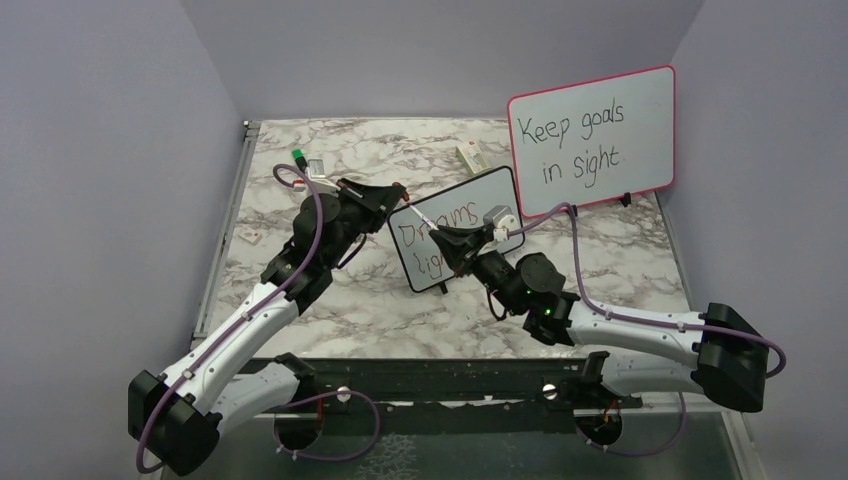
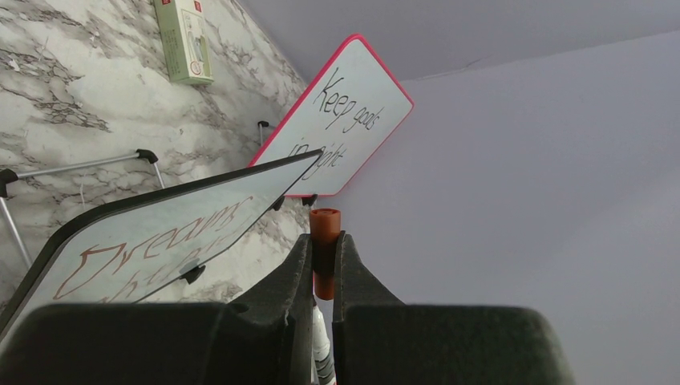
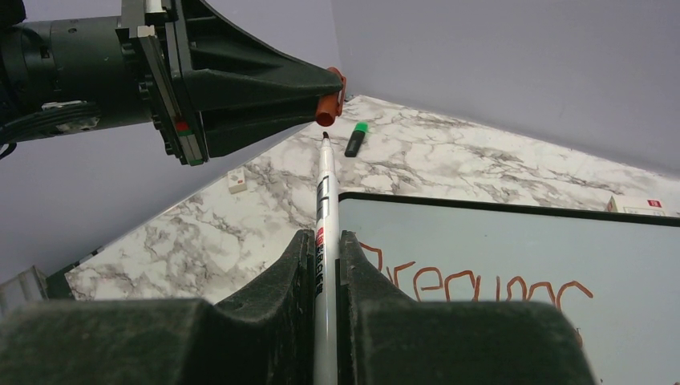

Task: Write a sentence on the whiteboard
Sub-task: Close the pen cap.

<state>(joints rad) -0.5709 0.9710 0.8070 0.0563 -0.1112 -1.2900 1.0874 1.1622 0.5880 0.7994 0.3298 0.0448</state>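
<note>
The whiteboard (image 1: 482, 196), black-framed, stands tilted mid-table and carries the sentence (image 1: 440, 235) in red: "Dreams" over a second line that begins "lig". My left gripper (image 1: 402, 198) is shut on a red marker cap (image 2: 325, 224) above the board's left corner. Gripped in my shut right gripper (image 1: 447, 240) is a white marker (image 3: 323, 184), pointing up at the cap (image 3: 325, 108), its tip just short of the cap's mouth. The whiteboard (image 3: 497, 241) and its red sentence (image 3: 481, 281) lie behind the right gripper (image 3: 325, 234). The board (image 2: 160, 233) sits right of the left gripper (image 2: 325, 237).
A larger pink-framed board (image 1: 592, 140) with black writing "Keep goals in sight" stands at the back right. A green highlighter (image 1: 298, 155) lies at the back left, a small box (image 1: 470, 155) at the back middle, a small white piece (image 1: 250, 236) by the left edge.
</note>
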